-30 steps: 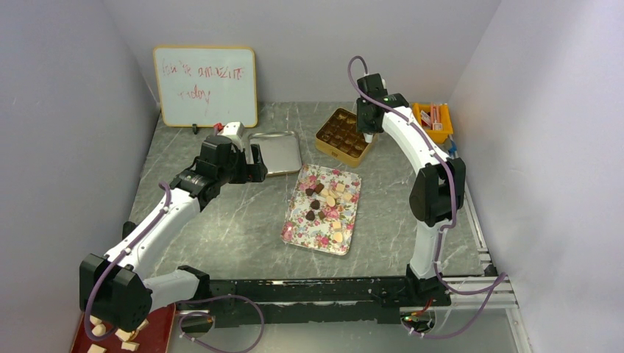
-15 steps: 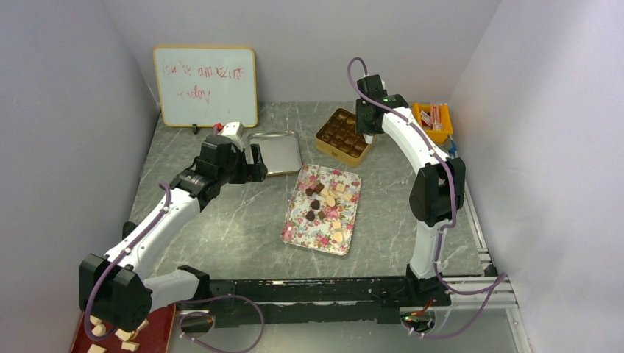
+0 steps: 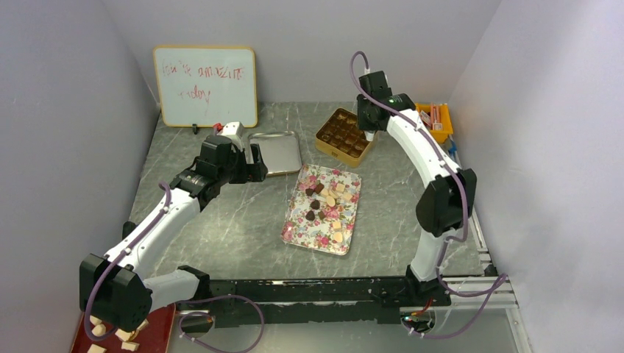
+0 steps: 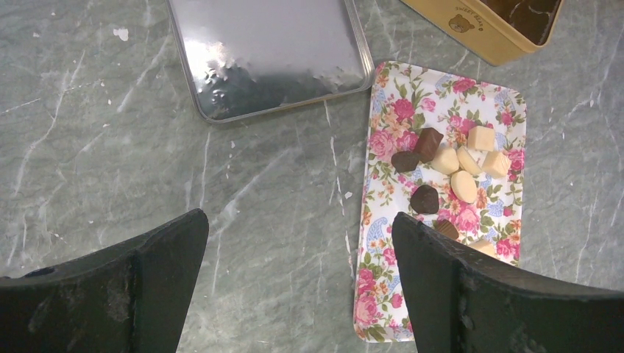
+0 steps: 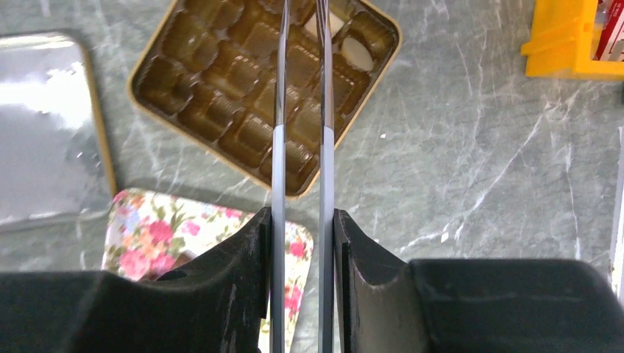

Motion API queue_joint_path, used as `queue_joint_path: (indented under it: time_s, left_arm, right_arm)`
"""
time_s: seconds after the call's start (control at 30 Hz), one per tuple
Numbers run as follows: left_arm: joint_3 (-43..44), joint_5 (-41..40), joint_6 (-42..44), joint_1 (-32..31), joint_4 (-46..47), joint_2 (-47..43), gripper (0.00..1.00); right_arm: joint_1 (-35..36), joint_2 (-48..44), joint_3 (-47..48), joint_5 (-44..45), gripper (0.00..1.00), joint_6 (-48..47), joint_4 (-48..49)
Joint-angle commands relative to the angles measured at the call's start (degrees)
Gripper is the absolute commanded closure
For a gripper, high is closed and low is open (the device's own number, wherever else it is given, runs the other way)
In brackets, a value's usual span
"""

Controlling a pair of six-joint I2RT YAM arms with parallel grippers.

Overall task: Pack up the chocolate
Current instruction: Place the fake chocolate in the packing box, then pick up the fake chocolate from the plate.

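1. Left gripper point(image 4: 298, 250) is hovering over bare table beside the floral tray point(image 3: 305, 232), jaws wide, holding nothing. Silver lid point(image 4: 272, 51) is lying just beyond.
2. Chocolate point(image 3: 324, 200) is mostly sitting on the floral tray, mid-table. Two cream pieces point(image 5: 357, 53) are already sitting in the gold box point(image 3: 335, 149).
3. Right gripper point(image 5: 302, 29) is hanging over the gold box, blades narrowly apart, nothing seen between them, tips running off frame.
4. Judging: packing is barely started. Next move is calling for reaching to the tray and pinching one small piece squarely.
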Motion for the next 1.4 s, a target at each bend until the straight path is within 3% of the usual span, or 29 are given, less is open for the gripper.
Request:
queue_joint_path:
  time_s: [0.0, 0.3, 0.63, 1.37]
  left_arm:
    - [0.3, -0.01, 0.01, -0.3, 1.76, -0.87, 0.0]
    - [0.11, 0.24, -0.09, -0.29, 1.59, -0.99, 0.0]
    - [0.38, 0.25, -0.07, -0.55, 1.76, -0.6, 0.0]
    - [0.13, 0.33, -0.42, -1.01, 1.6, -0.87, 0.0]
  right_arm:
    - [5.04, -10.16, -3.06, 1.09, 0.77, -1.2, -0.94]
    - [19.19, -26.9, -16.97, 2.02, 0.78, 5.45, -7.33]
    - [30.44, -38.14, -29.63, 2.17, 0.76, 17.68, -16.47]
    - [46.98, -40.53, -39.62, 2.52, 0.72, 36.78, -21.56]
